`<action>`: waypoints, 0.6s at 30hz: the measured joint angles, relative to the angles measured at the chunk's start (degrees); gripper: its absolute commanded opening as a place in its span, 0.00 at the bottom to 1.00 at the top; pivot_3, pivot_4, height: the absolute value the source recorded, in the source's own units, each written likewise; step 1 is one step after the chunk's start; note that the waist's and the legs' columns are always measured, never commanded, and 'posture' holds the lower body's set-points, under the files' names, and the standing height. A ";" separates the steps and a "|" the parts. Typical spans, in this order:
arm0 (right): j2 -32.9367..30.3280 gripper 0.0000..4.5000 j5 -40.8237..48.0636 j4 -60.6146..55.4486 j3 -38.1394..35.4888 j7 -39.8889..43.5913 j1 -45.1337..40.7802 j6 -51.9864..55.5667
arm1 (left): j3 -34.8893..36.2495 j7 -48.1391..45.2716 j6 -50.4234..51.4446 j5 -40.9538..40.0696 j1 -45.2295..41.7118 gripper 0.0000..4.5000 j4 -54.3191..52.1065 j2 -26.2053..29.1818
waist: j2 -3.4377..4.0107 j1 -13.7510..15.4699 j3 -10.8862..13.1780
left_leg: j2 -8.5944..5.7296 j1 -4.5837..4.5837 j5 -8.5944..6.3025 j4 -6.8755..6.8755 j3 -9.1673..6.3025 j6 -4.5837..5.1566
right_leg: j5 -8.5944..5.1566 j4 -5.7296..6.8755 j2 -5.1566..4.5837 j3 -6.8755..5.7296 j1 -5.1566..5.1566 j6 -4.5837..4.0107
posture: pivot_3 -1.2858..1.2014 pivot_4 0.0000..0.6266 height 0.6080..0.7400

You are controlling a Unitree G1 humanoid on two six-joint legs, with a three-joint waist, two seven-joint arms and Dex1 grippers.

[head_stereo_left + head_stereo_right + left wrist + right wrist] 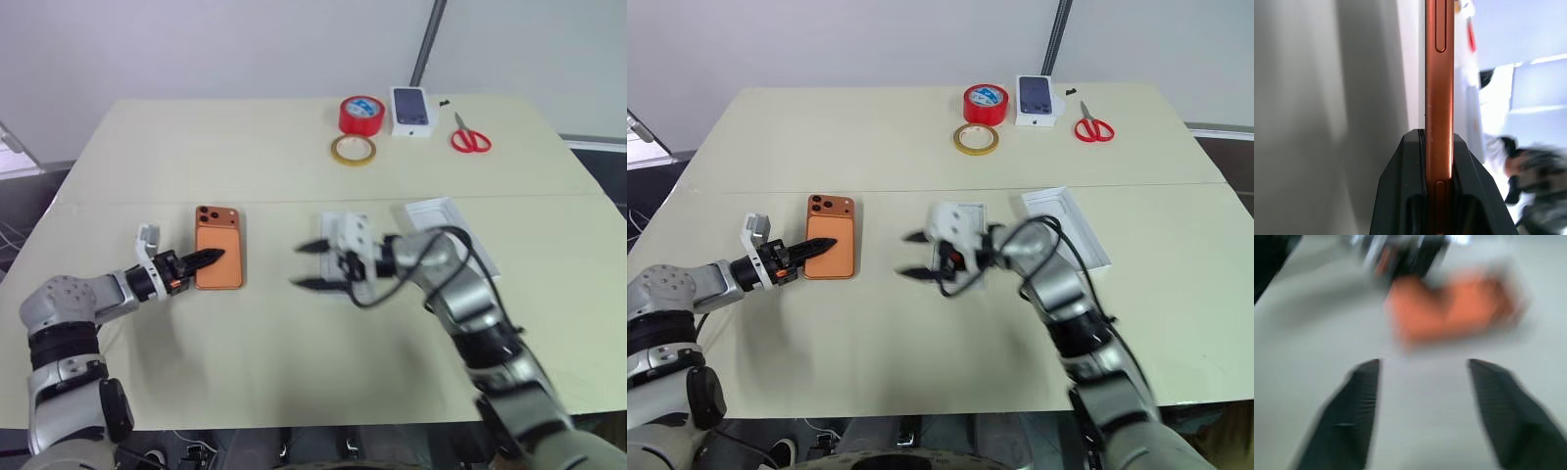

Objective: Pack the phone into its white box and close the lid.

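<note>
Pale cream table [294,343] fills the scene below a white wall. Just above it, the left gripper [204,259] holds the orange phone [217,247], back up with its lenses at the far end; the wrist view shows the two black fingers [1400,191] pressed together on the phone's thin edge, one on each face. The right gripper [312,264] hangs above the table to the phone's right, pointing toward it, its fingers spread apart and holding nothing. Just behind that gripper's wrist a white tray [342,235] is partly hidden, and farther to its right lies a second white tray [446,230]; which is the box and which the lid cannot be told. Well beyond both grippers, at the far edge, sit a small box printed with a dark phone [411,111], a red tape roll [361,115], a yellowish tape ring [352,149] and red-handled scissors [469,137].
</note>
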 measured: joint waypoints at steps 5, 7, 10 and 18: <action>-6.71 0.65 0.17 -6.34 -0.52 1.89 3.97 -5.71 | 0.66 3.00 3.46 -2.50 1.23 0.00 -4.86 -4.49 | -0.03 0.06 0.03 | 0.03 0.08 0.06 -0.03 -0.01 -0.10 | 0.00 0.04 0.02 0.00 0.04 0.00 | 0.52 0.24 1.00; -7.57 0.65 -1.13 -6.01 -0.74 0.54 5.34 -7.98 | 0.64 4.17 3.84 -2.69 1.56 0.00 -6.38 -5.33 | -0.05 0.03 0.03 | 0.03 0.13 0.07 -0.02 -0.01 -0.12 | 0.00 0.05 0.02 0.00 0.09 0.00 | 0.52 0.24 1.00; -8.09 0.65 -4.20 -3.94 -0.41 -1.62 5.43 -11.77 | 0.67 5.50 3.78 -2.79 1.32 0.00 -7.29 -6.49 | -0.05 0.19 0.03 | 0.02 0.13 0.07 -0.01 -0.01 -0.12 | 0.00 0.05 0.02 0.00 0.09 0.00 | 0.52 0.24 1.00; -7.59 0.37 -8.59 1.24 0.19 -6.09 6.16 -15.45 | 0.66 8.55 3.53 -3.23 0.22 0.00 -8.27 -9.00 | -0.07 0.29 0.04 | 0.02 0.11 0.24 0.00 -0.01 -0.41 | 0.00 0.02 0.02 -0.01 0.10 0.00 | 0.52 0.24 1.00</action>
